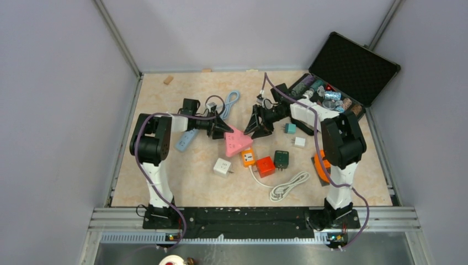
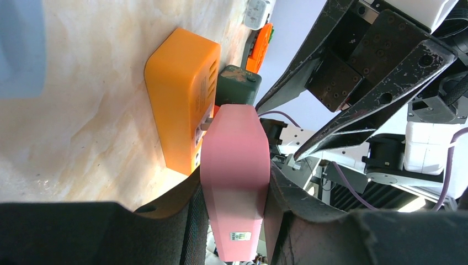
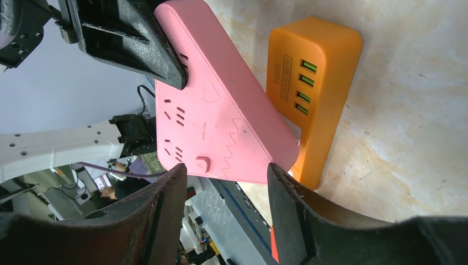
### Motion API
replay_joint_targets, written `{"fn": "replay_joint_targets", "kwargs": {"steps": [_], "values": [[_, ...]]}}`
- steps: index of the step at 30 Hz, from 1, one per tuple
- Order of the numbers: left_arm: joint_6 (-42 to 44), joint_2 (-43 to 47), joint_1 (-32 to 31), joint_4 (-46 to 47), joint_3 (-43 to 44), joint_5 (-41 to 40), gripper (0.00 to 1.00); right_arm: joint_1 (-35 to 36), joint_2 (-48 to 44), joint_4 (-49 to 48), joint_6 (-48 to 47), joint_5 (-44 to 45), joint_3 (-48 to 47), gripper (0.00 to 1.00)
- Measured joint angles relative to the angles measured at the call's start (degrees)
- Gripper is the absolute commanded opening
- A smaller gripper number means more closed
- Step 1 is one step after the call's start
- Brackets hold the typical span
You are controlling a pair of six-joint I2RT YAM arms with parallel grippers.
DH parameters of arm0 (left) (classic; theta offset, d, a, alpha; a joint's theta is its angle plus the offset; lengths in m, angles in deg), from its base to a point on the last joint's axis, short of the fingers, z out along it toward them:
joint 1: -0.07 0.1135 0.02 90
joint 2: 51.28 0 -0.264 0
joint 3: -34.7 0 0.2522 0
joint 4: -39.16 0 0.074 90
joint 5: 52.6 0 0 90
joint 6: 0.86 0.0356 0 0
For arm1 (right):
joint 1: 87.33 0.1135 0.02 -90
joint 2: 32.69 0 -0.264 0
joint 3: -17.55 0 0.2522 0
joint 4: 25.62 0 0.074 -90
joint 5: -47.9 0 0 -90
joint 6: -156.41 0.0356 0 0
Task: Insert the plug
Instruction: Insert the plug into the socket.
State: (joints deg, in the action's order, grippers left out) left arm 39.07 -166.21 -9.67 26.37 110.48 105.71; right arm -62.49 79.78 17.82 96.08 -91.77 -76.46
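My left gripper (image 1: pixel 223 131) is shut on a pink triangular power strip (image 1: pixel 236 143), which is held roughly flat over the table. In the left wrist view the strip (image 2: pixel 234 165) is clamped between both pads. An orange charger block (image 2: pixel 185 94) rests on the table against the strip's side, and a metal prong shows at the seam. In the right wrist view my right gripper (image 3: pixel 227 174) stands open just short of the strip's (image 3: pixel 215 110) lower edge, with nothing between its fingers. The orange charger (image 3: pixel 312 83) with green ports lies beyond.
Near the front lie a white adapter (image 1: pixel 222 167), a red block (image 1: pixel 265 165), a dark green charger (image 1: pixel 281 159) and a coiled white cable (image 1: pixel 287 186). A blue strip (image 1: pixel 186 140) lies by the left arm. An open black case (image 1: pixel 342 72) sits at the back right.
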Motion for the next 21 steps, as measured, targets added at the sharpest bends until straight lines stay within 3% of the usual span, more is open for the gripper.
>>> {"fn": "replay_joint_targets", "kwargs": {"steps": [4, 11, 17, 21], "values": [[-0.2, 0.1, 0.0, 0.4, 0.0, 0.0, 0.00, 0.0, 0.0, -0.1, 0.0, -0.2, 0.0, 0.54], [-2.3, 1.1, 0.0, 2.2, -0.6, -1.4, 0.00, 0.0, 0.0, -0.5, 0.2, -1.1, 0.0, 0.65], [-7.8, 2.0, 0.2, 8.7, -3.3, -2.2, 0.00, 0.0, -0.7, -1.0, 0.1, -1.4, 0.0, 0.63], [-9.8, 2.3, 0.2, 11.6, -4.6, -2.2, 0.00, 0.0, -0.7, -1.2, 0.1, -1.6, 0.0, 0.56]]}}
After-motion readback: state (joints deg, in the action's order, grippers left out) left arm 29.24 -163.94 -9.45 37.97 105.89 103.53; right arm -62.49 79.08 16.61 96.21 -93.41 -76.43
